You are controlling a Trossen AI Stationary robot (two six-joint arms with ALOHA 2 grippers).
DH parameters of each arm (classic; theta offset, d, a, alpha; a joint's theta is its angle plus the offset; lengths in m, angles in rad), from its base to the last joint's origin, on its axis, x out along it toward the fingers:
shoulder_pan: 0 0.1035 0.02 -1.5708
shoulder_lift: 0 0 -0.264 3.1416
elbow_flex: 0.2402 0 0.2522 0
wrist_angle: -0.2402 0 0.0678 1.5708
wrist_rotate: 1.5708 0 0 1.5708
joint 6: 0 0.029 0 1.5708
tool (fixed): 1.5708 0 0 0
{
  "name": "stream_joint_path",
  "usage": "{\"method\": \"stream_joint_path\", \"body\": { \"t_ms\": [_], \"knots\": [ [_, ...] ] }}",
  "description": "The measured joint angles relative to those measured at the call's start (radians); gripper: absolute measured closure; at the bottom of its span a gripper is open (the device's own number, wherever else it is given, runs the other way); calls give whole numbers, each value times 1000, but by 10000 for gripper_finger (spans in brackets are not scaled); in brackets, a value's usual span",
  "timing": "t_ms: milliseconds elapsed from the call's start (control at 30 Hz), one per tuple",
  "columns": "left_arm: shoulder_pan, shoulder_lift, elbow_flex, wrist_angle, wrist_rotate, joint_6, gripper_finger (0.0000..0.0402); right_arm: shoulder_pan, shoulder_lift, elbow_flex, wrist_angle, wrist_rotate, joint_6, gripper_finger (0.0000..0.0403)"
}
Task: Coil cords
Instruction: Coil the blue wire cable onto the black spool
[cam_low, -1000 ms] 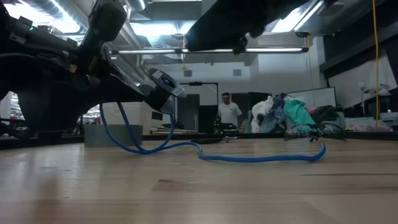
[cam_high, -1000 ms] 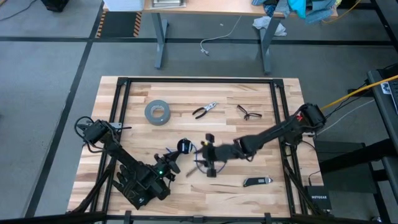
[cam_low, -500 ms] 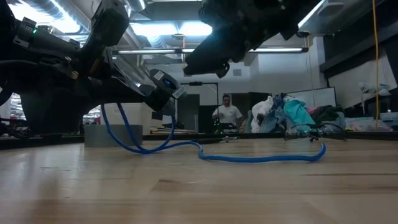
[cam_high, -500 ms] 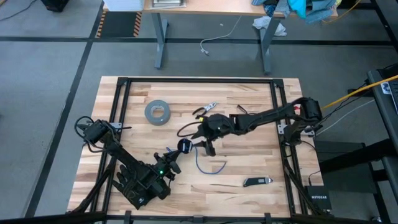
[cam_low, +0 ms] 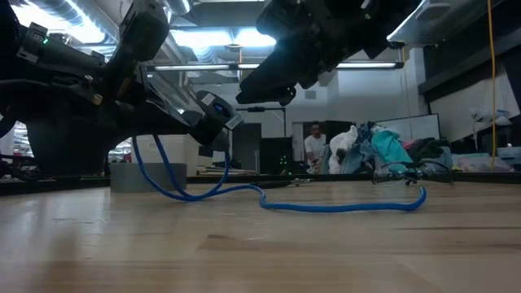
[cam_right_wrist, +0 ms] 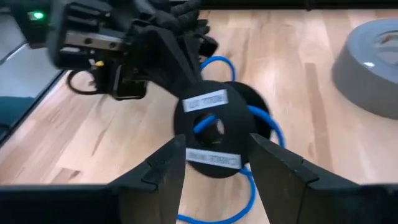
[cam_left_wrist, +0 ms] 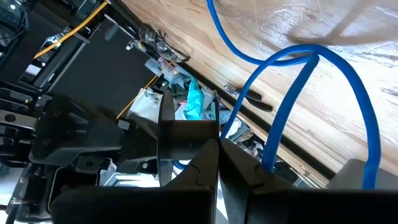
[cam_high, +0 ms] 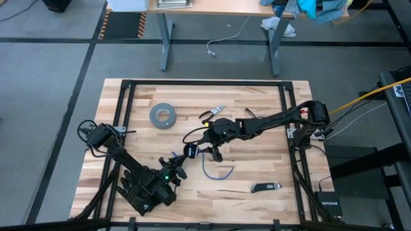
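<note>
Blue cord on a small round black spool sits just left of centre in the high view, a loose blue loop trailing lower right onto the pale wooden worktop. Left tool, at lower left of centre, is clamped shut on the spool; left wrist view confirms fingers pressed together on the spool flange. Right tool reaches in from the right, fingers part open, just beside the spool, not touching as far as the right wrist view shows.

Low view alone shows the cord sagging off the raised spool and running along the worktop to right of centre. High view shows the grey tape roll at upper left.

Spool label text unreadable; low view cuts off both arms at top.
</note>
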Motion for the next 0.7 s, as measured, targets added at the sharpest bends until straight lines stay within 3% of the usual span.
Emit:
{"method": "stream_joint_path", "body": {
  "t_ms": [300,700],
  "knots": [
    [12,0,9,-1,4,11,401,-13,0,0,-9,48,2,226],
    [51,0,86,-1,22,58,402,-13,0,0,-33,10,26,226]
  ]
}}
